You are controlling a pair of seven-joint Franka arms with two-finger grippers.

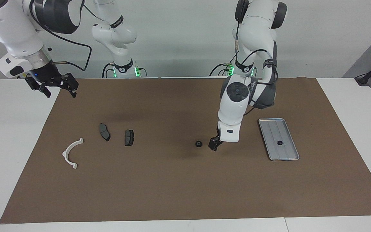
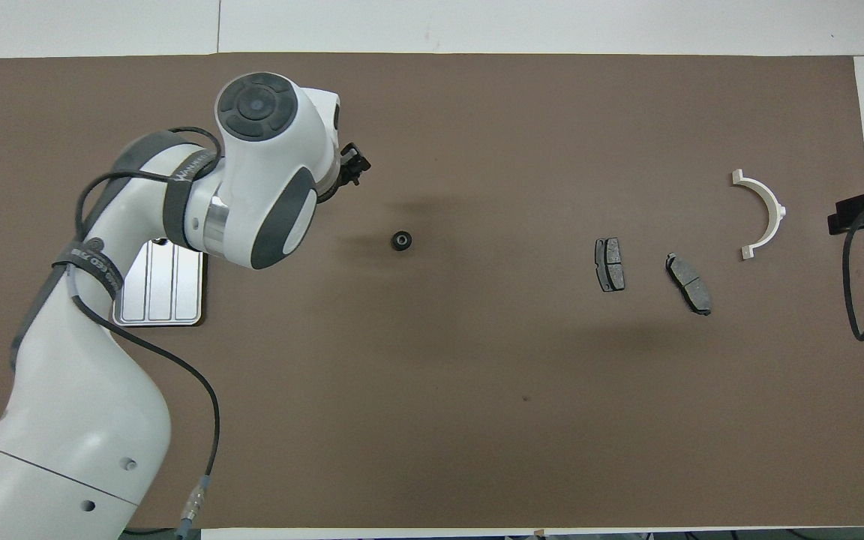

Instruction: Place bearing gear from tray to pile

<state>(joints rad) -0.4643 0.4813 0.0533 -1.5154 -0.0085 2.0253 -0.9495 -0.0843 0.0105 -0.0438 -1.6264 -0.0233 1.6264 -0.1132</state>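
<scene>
Facing view: a bearing gear (image 1: 198, 144) lies loose on the brown mat (image 1: 185, 180), mid-desk.
Left gripper (image 1: 214, 145) hangs just beside it, toward the tray (image 1: 271, 124), fingers apart and empty. A second small dark part (image 1: 279, 142) sits in the tray. The pile, white bracket (image 1: 71, 153) and two brake pads (image 1: 104, 131), lies well apart. Right gripper (image 1: 54, 84) waits over the mat's edge, fingers apart.

Brown mat, mostly dark parts

Plain brown mat (image 1: 185, 187) on a white desk (image 1: 11, 135); silver-grey ridged tray (image 1: 285, 154); white bracket (image 1: 71, 153); dark grey pads (image 1: 104, 131); black gear (image 1: 198, 144).
</scene>
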